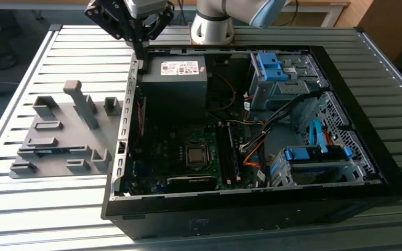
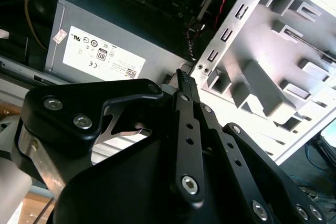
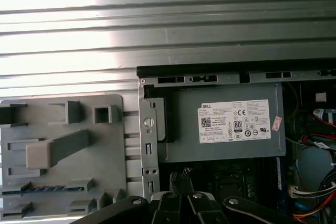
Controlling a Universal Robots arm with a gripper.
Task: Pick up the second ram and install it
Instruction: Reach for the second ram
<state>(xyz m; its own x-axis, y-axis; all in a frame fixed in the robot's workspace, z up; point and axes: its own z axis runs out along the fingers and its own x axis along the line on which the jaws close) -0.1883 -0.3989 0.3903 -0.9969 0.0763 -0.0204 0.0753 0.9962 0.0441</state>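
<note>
In the upper left of the exterior view, the arm's end effector (image 1: 141,56) hangs over the open computer case (image 1: 257,201). It sits at the case's edge beside the grey power supply (image 1: 176,83). In both wrist views its black fingers (image 2: 184,124) are pressed together with nothing between them, their tips (image 3: 185,174) above the case wall. The second ram (image 1: 51,150), a thin blue stick, lies in a slot of the grey holder tray (image 1: 82,157). The tray is on the slatted metal tabletop (image 1: 82,52) at the exterior view's left, just beside the case. The first wrist view shows the ram (image 3: 42,188) still seated in the tray (image 3: 110,145), well apart from the fingers.
</note>
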